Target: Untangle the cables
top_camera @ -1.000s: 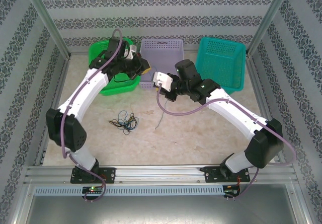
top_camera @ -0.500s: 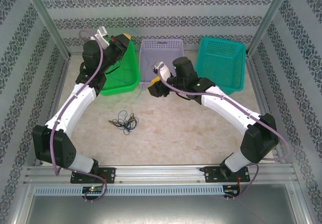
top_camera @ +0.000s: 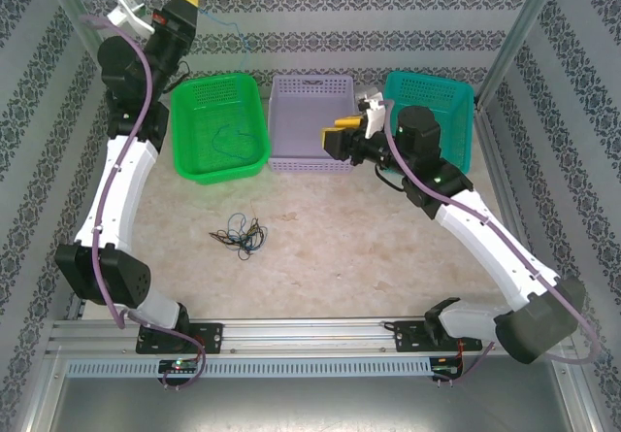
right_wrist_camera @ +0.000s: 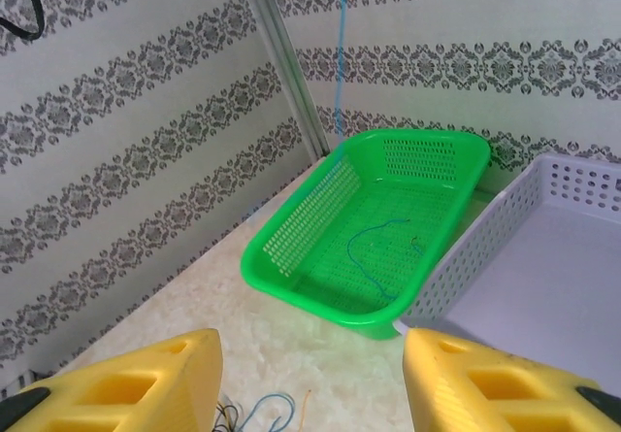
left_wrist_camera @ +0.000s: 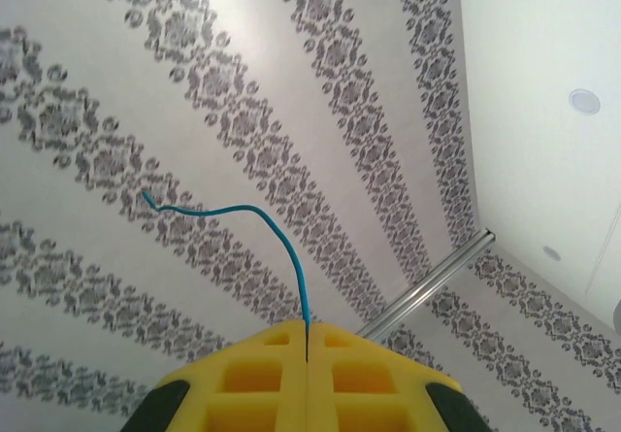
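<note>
My left gripper (top_camera: 186, 1) is raised high at the back left, shut on a thin blue cable (left_wrist_camera: 283, 241) that curls out from between its yellow pads. From the right wrist, that blue strand (right_wrist_camera: 338, 53) hangs down above the far end of the green basket (top_camera: 221, 173). Another blue cable (right_wrist_camera: 374, 257) lies on the green basket's floor (right_wrist_camera: 320, 301). A small tangle of blue, black and tan cables (top_camera: 241, 235) rests on the table in front of the baskets. My right gripper (top_camera: 340, 142) hovers over the purple basket's right end, open and holding nothing.
A purple basket (top_camera: 310, 86) stands in the middle and a teal basket (top_camera: 454, 126) at the right, both along the back wall. Metal frame posts rise at both back corners. Patterned walls close in three sides.
My left arm has swung up and to the left, lifting the blue cable. My right gripper has opened and moved right, towards the teal basket.
</note>
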{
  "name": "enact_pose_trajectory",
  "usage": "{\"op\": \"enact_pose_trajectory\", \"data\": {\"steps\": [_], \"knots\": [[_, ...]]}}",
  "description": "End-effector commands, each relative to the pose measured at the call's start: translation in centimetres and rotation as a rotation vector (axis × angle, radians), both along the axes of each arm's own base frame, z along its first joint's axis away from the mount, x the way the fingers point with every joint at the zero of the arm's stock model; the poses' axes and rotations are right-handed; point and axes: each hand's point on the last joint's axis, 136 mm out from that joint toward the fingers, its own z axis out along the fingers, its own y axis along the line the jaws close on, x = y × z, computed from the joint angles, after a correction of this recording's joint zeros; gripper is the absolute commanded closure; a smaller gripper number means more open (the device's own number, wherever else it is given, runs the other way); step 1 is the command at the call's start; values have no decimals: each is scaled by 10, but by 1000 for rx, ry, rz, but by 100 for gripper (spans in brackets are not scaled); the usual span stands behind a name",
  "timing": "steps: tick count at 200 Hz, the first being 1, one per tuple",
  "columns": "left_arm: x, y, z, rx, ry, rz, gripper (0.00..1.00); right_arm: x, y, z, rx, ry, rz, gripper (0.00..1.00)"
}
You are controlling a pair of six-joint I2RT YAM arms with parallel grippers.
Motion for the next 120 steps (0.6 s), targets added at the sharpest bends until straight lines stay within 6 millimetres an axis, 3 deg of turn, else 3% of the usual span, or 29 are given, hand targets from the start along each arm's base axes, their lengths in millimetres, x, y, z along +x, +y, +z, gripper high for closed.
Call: {"op": "enact_pose_trajectory", "data": {"steps": [1,25,59,120], "knots": [[13,12,8,13,-57,13,100,1,-10,-10,35,52,-64,46],[28,30,4,5,-54,46,100,-3,-12,-23,52,118,-76,45],[46,44,-29,54,36,86,100,-10,-11,-37,60,169,-77,45],[55,48,-138,127,292,123,100,-12,-9,-50,42,200,-83,45]]}}
